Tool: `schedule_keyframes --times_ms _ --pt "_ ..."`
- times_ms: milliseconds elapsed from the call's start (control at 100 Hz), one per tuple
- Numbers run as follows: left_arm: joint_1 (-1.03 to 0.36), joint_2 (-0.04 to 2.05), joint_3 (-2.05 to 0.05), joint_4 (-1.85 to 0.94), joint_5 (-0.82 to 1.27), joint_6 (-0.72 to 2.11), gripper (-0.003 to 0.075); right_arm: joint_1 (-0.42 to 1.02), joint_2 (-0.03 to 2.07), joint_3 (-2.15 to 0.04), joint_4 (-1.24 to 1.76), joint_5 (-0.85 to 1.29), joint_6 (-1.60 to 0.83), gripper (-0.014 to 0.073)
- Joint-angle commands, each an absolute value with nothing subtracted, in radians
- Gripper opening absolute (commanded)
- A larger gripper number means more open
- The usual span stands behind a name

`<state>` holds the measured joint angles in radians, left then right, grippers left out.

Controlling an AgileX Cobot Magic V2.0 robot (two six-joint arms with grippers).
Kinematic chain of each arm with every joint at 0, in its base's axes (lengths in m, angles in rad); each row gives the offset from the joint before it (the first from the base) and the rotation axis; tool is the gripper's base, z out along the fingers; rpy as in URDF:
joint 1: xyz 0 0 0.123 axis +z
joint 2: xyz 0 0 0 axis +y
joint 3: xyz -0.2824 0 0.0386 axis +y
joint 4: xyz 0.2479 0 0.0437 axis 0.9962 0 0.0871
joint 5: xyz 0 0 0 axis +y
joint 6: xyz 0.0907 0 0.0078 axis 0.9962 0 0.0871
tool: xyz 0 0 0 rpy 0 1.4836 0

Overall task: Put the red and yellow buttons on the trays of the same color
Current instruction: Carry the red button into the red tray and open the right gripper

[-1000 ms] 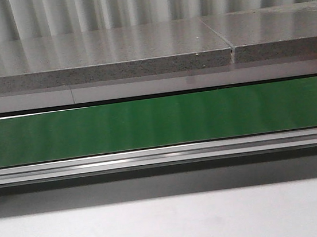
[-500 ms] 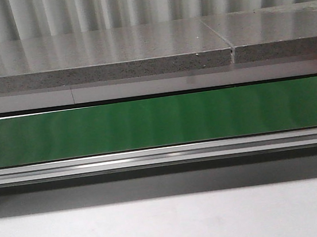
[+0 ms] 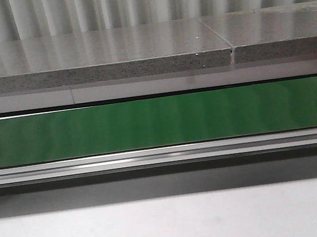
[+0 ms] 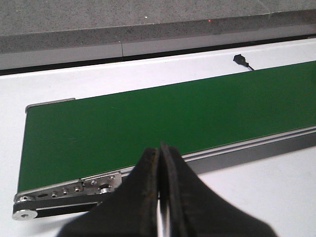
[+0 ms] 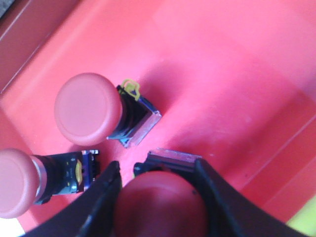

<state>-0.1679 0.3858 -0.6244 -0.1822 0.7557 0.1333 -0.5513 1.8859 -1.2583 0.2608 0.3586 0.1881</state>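
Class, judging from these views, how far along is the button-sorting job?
Done: two red buttons already lie in the red tray. In hand: the right gripper grips a third red button over it. Left: releasing it; the green belt shows no buttons, and the left gripper is shut, empty.

No writing, label, brand or number can be read in any of the views. The green belt (image 3: 159, 121), the grey stone slab (image 3: 99, 56) behind it and the red tray (image 5: 237, 74) all show bare surfaces, and the red buttons (image 5: 88, 109) carry no legible marking
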Motion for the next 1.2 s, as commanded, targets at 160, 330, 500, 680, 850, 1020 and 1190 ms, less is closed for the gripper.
schedule_keyframes --times_ms 160,330,500,680,850,1020,1190 --pt "-0.175 0.392 -0.651 -0.198 0.688 0.131 -0.0020 -0.557 1.839 -1.290 0.272 0.304 0.188 0.0539" --pt "-0.175 0.392 -0.651 -0.198 0.688 0.131 -0.0020 -0.557 1.837 -1.290 0.272 0.305 0.188 0.0550" --pt "-0.175 0.392 -0.651 -0.198 0.688 0.131 -0.0020 -0.557 1.799 -1.290 0.259 0.333 0.176 0.0549" --pt "-0.175 0.392 -0.651 -0.198 0.688 0.131 -0.0020 -0.548 1.719 -1.290 0.223 0.408 0.068 0.0549" --pt "-0.175 0.392 -0.651 -0.198 0.688 0.131 -0.0020 -0.521 1.641 -1.290 0.217 0.500 -0.006 0.0545" --pt "-0.175 0.392 -0.651 -0.198 0.688 0.131 -0.0020 -0.460 1.569 -1.289 0.207 0.562 -0.059 0.0397" --pt "-0.175 0.392 -0.651 -0.198 0.688 0.131 -0.0020 -0.370 1.507 -1.288 0.202 0.624 -0.092 0.0210"
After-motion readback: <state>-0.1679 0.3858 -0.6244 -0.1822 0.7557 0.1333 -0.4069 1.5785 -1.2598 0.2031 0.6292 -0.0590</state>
